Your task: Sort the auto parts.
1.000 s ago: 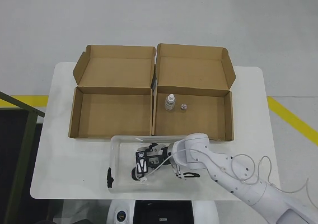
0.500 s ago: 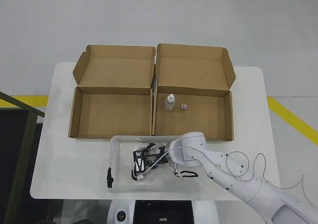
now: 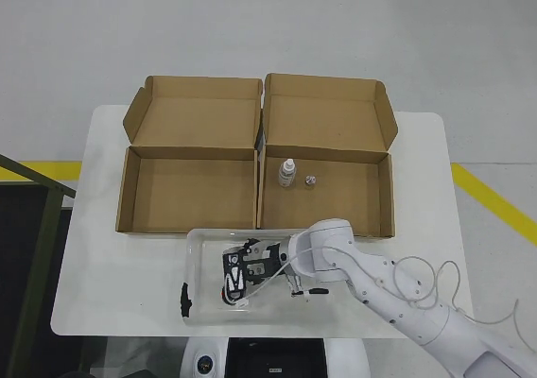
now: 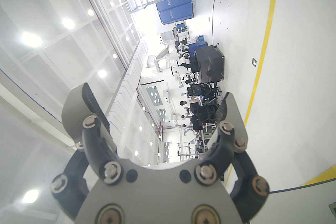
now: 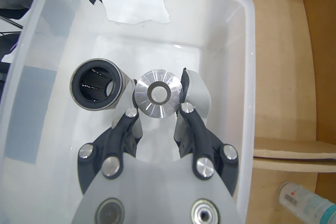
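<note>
A: What is showing from above?
B: The right claw (image 3: pixel 240 274) is hanging inside the bin (image 3: pixel 189 265). The bin is sitting on the table (image 3: pixel 98 236), just in front of two open boxes standing side by side. A bottle (image 3: pixel 287 172) and a small part (image 3: pixel 311 179) are sitting in the right box (image 3: pixel 344 203), near its back wall. The left box (image 3: pixel 188 194) is standing next to it.

A: And the left wrist camera?
B: The left claw (image 4: pixel 157 93) is pointing roughly level across a hall. Its fingers are standing wide apart, gripping nothing.

A: The right wrist camera?
B: There the right claw is clamping a silver disc (image 5: pixel 158 97), one pad pressing on each side of it. The disc is sitting inside the bin, just beside a black-ringed bearing (image 5: pixel 95 84), and one finger is standing between the two. Whether the disc is touching the bin floor, I cannot tell. The right box is running alongside the bin wall, with the bottle inside it.
</note>
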{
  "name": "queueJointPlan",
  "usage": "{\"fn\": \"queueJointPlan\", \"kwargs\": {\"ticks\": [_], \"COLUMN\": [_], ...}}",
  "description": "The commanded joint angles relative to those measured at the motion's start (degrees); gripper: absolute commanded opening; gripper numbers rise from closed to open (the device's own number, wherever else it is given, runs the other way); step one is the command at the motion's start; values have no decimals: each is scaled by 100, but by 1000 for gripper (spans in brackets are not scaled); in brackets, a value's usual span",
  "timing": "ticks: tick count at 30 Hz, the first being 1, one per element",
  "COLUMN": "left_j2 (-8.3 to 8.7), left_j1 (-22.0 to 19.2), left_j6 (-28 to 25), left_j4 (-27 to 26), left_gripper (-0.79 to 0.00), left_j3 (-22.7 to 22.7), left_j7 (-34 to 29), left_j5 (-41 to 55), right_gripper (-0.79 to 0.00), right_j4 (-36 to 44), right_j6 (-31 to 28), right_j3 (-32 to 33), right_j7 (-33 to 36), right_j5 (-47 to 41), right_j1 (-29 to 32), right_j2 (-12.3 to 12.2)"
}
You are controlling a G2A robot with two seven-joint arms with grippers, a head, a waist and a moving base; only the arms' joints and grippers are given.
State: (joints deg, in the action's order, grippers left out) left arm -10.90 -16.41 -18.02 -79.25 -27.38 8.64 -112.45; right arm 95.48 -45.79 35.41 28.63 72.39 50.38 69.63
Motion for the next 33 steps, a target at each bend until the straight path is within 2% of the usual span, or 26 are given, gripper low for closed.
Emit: {"fn": "queueJointPlan", "kwargs": {"ticks": [1,10,33], "left_j2": [0,0,0], "left_j1": [0,0,0], "left_j6": [0,0,0], "left_j4": [0,0,0], "left_gripper": [0,0,0], "left_j3": [0,0,0], "left_j7": [0,0,0], "left_j5": [0,0,0], "right_gripper": [-785,-785,-785], "right_j4": [85,446,1276], "right_j6": [-20,-96,-392], "right_j3": [56,453,1791], "right_j7": [15,-222,-1480], "right_j5": [9,-122,-307], "right_j1": [33,261,724], "right_j2": [-19,-127,-402]}}
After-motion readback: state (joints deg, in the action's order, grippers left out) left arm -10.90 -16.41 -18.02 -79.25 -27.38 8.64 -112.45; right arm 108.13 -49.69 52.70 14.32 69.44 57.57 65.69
